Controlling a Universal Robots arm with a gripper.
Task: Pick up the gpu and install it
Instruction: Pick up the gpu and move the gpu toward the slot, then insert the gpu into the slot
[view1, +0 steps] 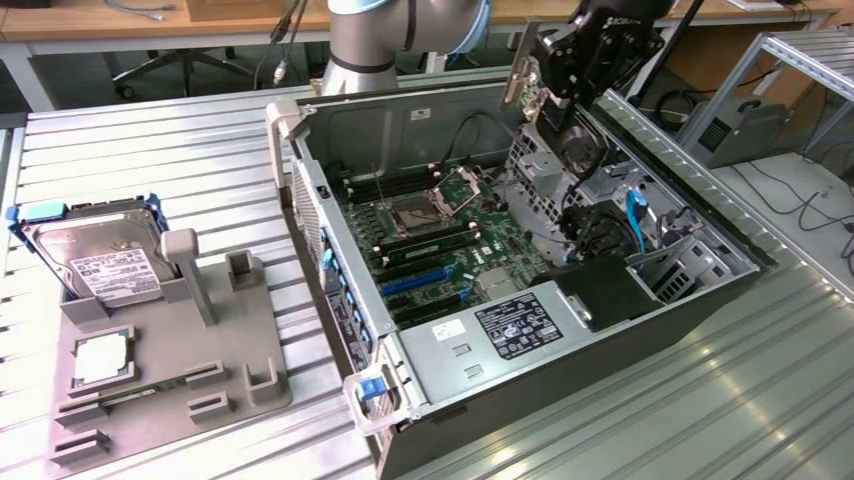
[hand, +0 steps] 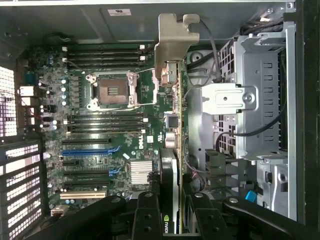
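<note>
My gripper (view1: 591, 58) is shut on the gpu (view1: 531, 78), a thin dark card held upright above the far right side of the open computer case (view1: 304, 190). Its silver bracket (view1: 515, 88) stands upright at one end of the card. The wrist view catches the gpu (hand: 170, 150) edge-on, running from the gripper (hand: 170, 212) out to the silver bracket (hand: 175, 42), which hangs over the motherboard (hand: 100, 115) beside the CPU socket (hand: 112, 90). The blue expansion slots (hand: 90, 150) lie off to one side of the card, untouched.
On the exterior view's left, a grey fixture (view1: 174, 385) carries a silver hard drive (view1: 100, 262) with blue rails and a small square CPU chip (view1: 100, 358). Inside the case sit the power supply (view1: 514, 325), a metal drive cage (hand: 260, 100) and loose cables (view1: 634, 225).
</note>
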